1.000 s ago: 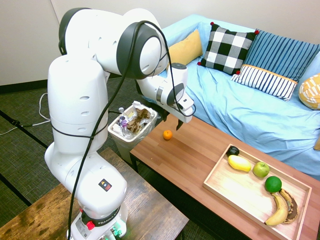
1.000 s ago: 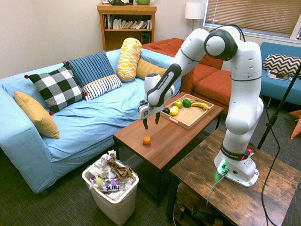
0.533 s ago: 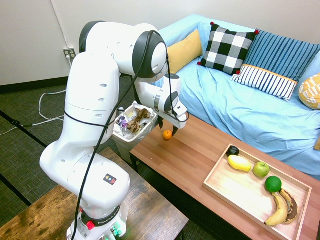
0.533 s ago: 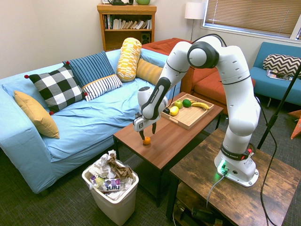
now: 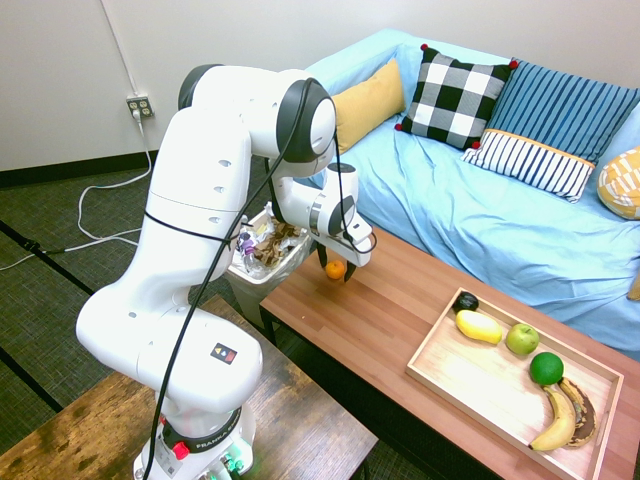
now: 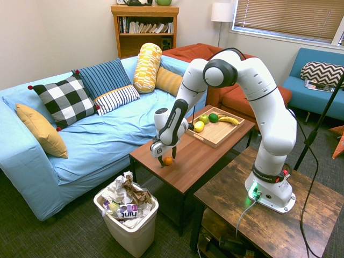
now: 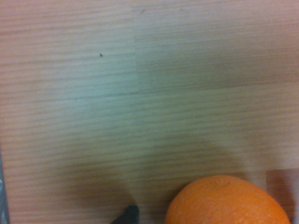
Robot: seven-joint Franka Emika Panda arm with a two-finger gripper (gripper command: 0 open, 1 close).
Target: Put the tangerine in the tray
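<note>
The gripper is wide apart, its fingers down on either side of the tangerine, which sits on the table near the end beside the bin; the tray lies at the table's other end, its fruit inside. The grasp looks about to be made, and the fruit is round and free to roll: if the fingers close off its middle, or one meets it first, it could squirt away, and with the table's end so near it might drop to the floor or into the bin. Closing too high could let it slip out on the lift. Later, a low carry could catch the tray's rim, and a careless release could knock the lemon or the avocado
</note>
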